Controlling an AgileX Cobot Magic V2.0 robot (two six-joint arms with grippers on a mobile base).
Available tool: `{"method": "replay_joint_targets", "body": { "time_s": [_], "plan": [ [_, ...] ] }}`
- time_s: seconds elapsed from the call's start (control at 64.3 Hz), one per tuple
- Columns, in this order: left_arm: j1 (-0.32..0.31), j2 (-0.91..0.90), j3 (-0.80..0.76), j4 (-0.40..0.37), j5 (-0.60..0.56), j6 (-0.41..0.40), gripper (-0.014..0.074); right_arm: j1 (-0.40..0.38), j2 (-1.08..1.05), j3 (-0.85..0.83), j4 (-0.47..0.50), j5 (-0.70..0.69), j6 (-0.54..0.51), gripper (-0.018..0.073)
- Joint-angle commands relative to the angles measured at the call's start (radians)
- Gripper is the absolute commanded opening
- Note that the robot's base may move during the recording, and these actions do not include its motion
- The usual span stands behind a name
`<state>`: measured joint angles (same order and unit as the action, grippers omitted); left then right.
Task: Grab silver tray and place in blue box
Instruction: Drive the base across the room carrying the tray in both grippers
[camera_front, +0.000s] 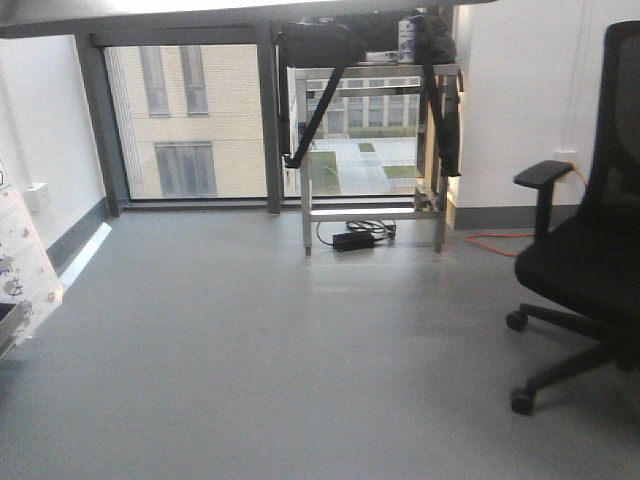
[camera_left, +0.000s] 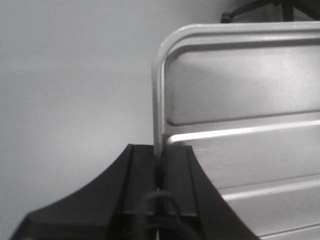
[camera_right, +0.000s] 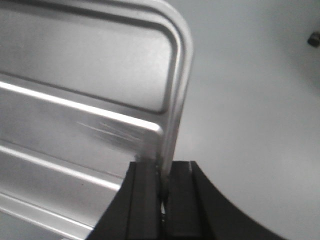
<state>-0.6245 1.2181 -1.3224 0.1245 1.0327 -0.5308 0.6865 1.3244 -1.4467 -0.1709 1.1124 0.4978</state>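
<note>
— Two holds on one silver tray (camera_left: 240, 95), why?
— We had the left gripper (camera_left: 159, 172) and right gripper (camera_right: 163, 172) each pinching an opposite rim, probably so it wouldn't tip above the floor (camera_left: 75, 75); we saw no blue box

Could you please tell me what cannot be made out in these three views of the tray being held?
- Blue box: in no view; its place cannot be told.
- Small shiny silver rectangular metal tray: cut off by the frame edges in both wrist views; only a strip shows at the top of the front view.
- Left gripper and right gripper: only the black fingers show, shut on the tray's rims; arms out of frame.
</note>
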Motion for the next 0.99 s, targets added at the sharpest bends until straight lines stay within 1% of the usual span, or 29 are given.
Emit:
{"method": "replay_joint_targets", "body": {
  "time_s": [0.0, 0.979],
  "plan": [
    [-0.001, -0.026, -0.030, 0.035, -0.048, 0.004, -0.0097, -0.006, -0.031, -0.027, -0.048, -0.028, -0.019, 0.0057],
    [-0.001, -0.026, -0.030, 0.031, -0.048, 0.004, -0.0096, -0.006, -0.031, -0.027, -0.049, -0.028, -0.019, 0.0057]
  ]
}}
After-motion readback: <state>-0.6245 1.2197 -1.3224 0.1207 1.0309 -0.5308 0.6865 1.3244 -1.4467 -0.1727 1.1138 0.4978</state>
